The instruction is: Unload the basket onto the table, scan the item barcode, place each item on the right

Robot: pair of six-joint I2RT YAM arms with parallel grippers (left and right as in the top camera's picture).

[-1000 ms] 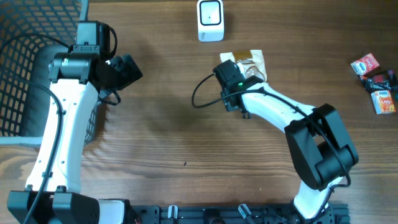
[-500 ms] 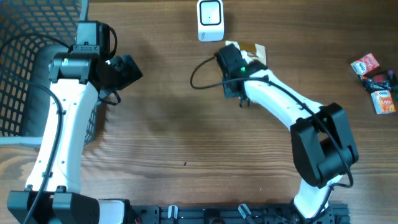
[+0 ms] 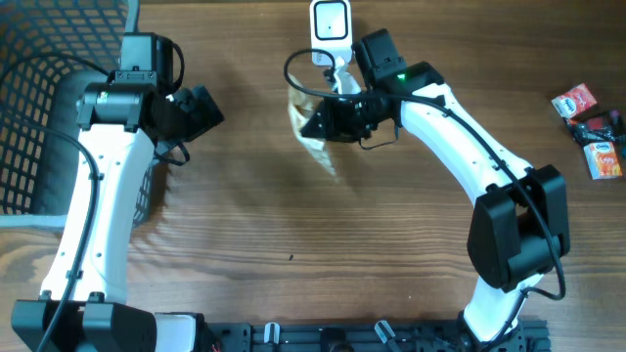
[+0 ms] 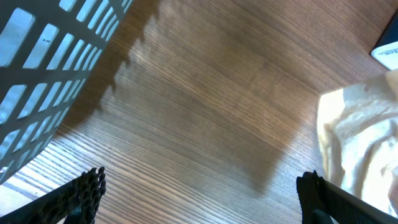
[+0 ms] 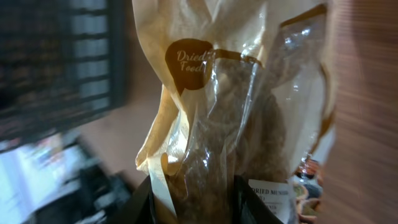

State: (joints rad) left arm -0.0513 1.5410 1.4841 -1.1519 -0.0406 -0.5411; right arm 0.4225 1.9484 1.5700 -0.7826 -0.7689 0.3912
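The item is a clear and tan bag of dried food (image 5: 230, 106) with a white label (image 5: 271, 196) near its lower end. My right gripper (image 5: 193, 200) is shut on the bag's lower part, both black fingers pressed against it. From overhead the bag (image 3: 309, 129) hangs off the table in the right gripper (image 3: 331, 115), just below and left of the white scanner (image 3: 331, 31). My left gripper (image 3: 202, 110) stands open and holds nothing, apart from the bag. In the left wrist view the bag (image 4: 360, 140) shows at the right edge, beyond the open left gripper (image 4: 199, 196).
A dark mesh basket (image 3: 39, 117) stands at the far left, its wall (image 4: 50, 68) close to the left gripper. Several small packets (image 3: 592, 127) lie at the right edge of the table. A black cable (image 3: 293, 73) loops near the scanner.
The right gripper has shut on the bag, lifted it off the table below the scanner and swung it left with the wrist turned. The left arm has not moved.
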